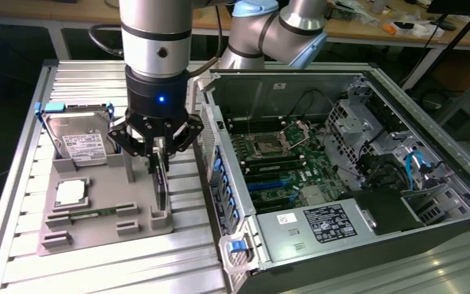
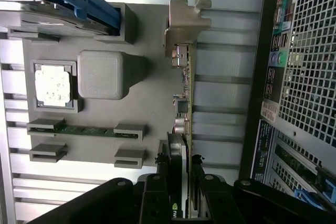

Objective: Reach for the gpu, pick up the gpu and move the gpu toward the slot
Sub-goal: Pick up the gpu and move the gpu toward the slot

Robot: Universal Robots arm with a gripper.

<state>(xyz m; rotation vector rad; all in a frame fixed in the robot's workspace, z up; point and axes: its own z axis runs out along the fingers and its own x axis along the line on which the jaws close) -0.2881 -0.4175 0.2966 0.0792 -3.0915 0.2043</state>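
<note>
The claw (image 1: 158, 160) stands directly over the gpu (image 1: 162, 187), which hangs on edge above the gray holder tray (image 1: 96, 223) on the desk (image 1: 96, 269), just beside the open computer case (image 1: 317, 177). In the wrist view the claw's fingers (image 2: 157, 192) bracket the gpu (image 2: 184, 108) on both sides, apparently clamped on its upper edge. The reach looks finished and the grasp made; the card seems already lifted, and the move toward the motherboard (image 1: 280, 165) is left.
</note>
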